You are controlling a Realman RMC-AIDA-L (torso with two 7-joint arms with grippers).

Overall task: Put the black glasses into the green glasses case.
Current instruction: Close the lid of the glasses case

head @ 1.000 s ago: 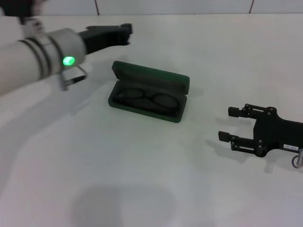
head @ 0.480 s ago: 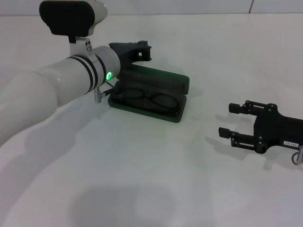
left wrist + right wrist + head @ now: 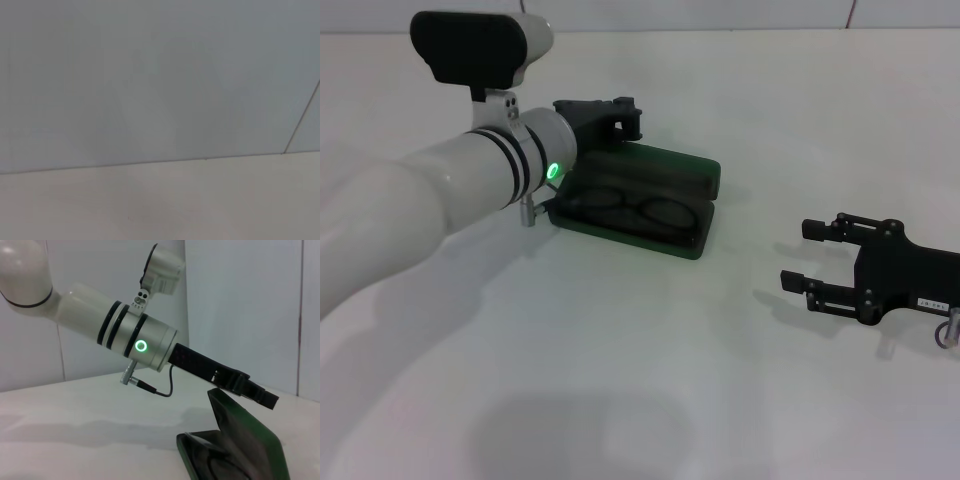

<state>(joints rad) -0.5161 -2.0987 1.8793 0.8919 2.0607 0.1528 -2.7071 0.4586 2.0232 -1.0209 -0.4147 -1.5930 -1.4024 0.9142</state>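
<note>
1. Since a second ago, the left arm has swung in from the far left, and its left gripper (image 3: 620,108) now sits over the far edge of the green glasses case (image 3: 705,180); over the last half second it has barely shifted.
2. From the right wrist view, the left gripper (image 3: 250,388) is at the top edge of the raised lid, touching it or just above it; I cannot tell which, nor whether its fingers are spread or closed.
3. Inside the case's near half, the black glasses (image 3: 638,208) lie flat, below and nearer than that gripper.
4. Well to the right of the case, the right gripper (image 3: 810,262) rests near the white table (image 3: 650,350), fingers spread apart and holding nothing.
</note>
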